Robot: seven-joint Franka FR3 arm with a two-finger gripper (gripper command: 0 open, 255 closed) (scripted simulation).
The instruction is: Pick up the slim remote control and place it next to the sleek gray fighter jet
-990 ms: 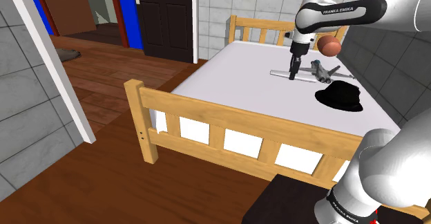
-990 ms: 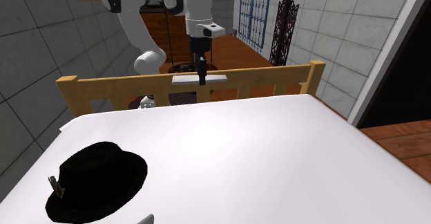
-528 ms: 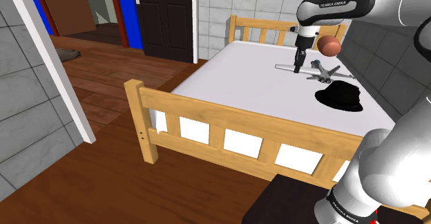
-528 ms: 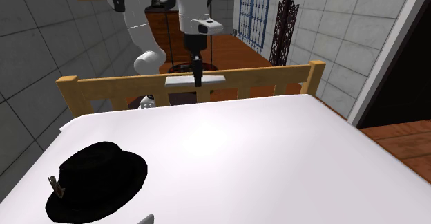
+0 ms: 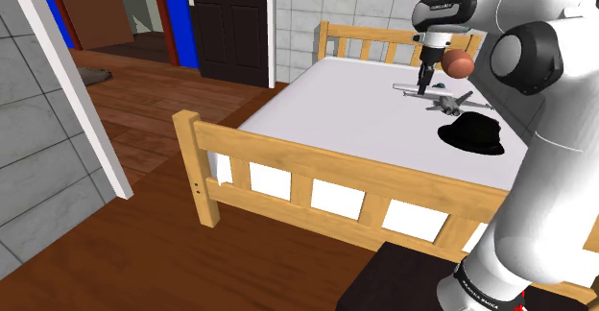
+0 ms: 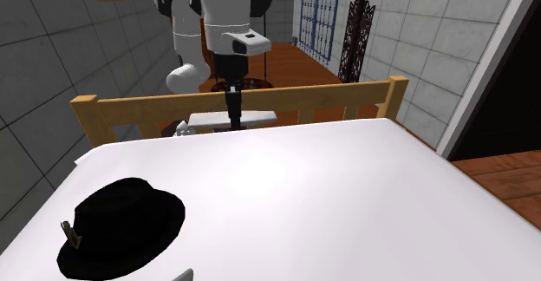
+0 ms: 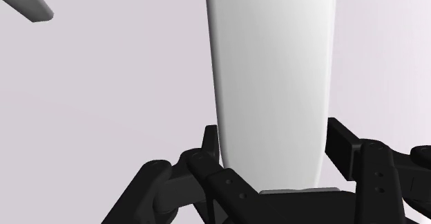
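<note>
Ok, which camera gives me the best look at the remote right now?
The wrist view: the remote is large and close, clasped between both black fingers. The shoulder view shows it as a thin pale bar beside the jet; the second exterior view shows a small pale bar before the bed rail.

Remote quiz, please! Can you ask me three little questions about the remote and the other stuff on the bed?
1. True or false: the gripper is shut on the pale remote.
2. The remote is over: A the wooden floor, B the white bed, C the black hat.
3. Fill in: in the shoulder view, the grey jet lies between the hat and the brown ____.
Key: 1 true; 2 B; 3 ball.
</note>
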